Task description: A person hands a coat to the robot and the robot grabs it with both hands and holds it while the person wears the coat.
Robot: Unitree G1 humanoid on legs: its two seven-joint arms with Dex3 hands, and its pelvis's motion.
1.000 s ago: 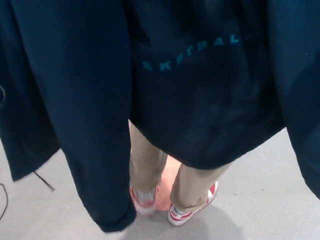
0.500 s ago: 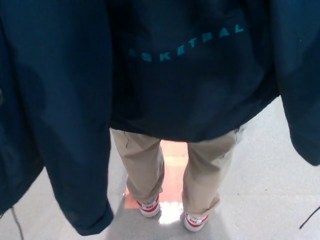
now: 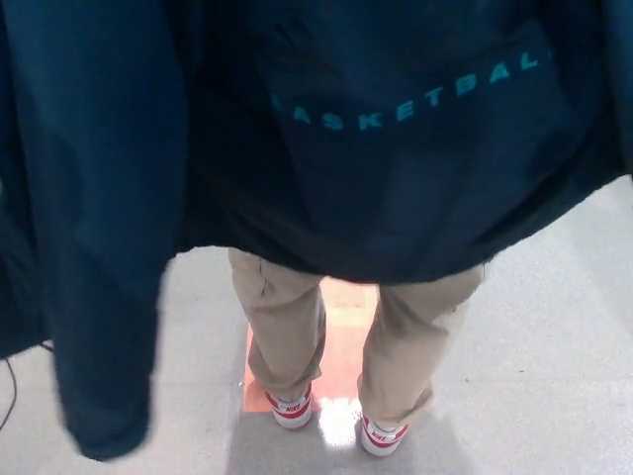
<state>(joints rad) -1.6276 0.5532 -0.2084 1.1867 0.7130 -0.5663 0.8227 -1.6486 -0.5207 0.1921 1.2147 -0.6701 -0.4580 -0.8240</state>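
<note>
A dark navy coat (image 3: 396, 168) fills the upper part of the head view, with teal lettering (image 3: 415, 104) across its back. One sleeve (image 3: 104, 297) hangs loose at the left, its cuff near the bottom edge. A person stands close in front with their back to me; beige trousers (image 3: 287, 327) and red-and-white shoes (image 3: 292, 408) show below the coat's hem. Neither of my hands shows in this view.
The floor (image 3: 534, 376) is light grey, with an orange square (image 3: 341, 346) under the person's feet. A thin black cable (image 3: 8, 386) lies at the far left edge.
The coat has shifted up and to the right, and more of its lettering shows. The left sleeve swung outward. The person's legs moved from a stride to standing apart.
</note>
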